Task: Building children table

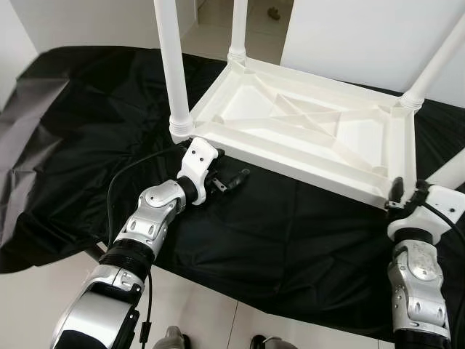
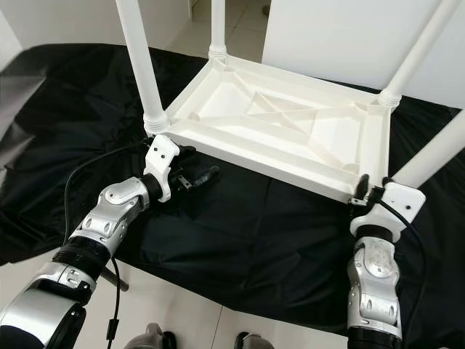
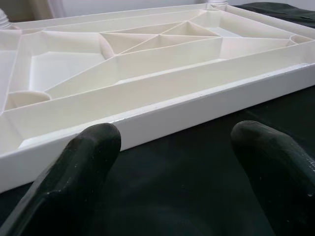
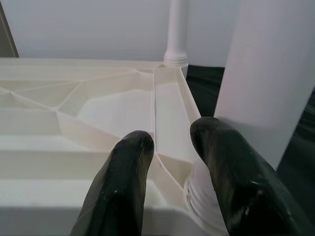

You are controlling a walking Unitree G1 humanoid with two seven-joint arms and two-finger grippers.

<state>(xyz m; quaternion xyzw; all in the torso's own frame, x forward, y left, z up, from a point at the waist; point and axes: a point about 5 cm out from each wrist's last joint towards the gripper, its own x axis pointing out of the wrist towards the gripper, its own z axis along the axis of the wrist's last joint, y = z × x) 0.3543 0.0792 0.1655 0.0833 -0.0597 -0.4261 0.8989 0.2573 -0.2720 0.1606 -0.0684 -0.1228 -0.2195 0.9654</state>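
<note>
Mid-assembly, apparently: upturned white tabletop [image 1: 305, 134] centre frame on black cloth [image 1: 87, 145], all four legs (fourth [image 2: 436, 149] at right edge) in. Left gripper [image 1: 231, 179] open beside its near rim; right gripper [image 2: 365, 190] open at the corner socket — that leg is already seated.

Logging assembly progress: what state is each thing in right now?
Table top: upside down on the black cloth, ribs up.
Legs: four standing in the corner sockets.
Left pincer: open, beside the near edge.
Right pincer: open, at the corner by a leg.
</note>
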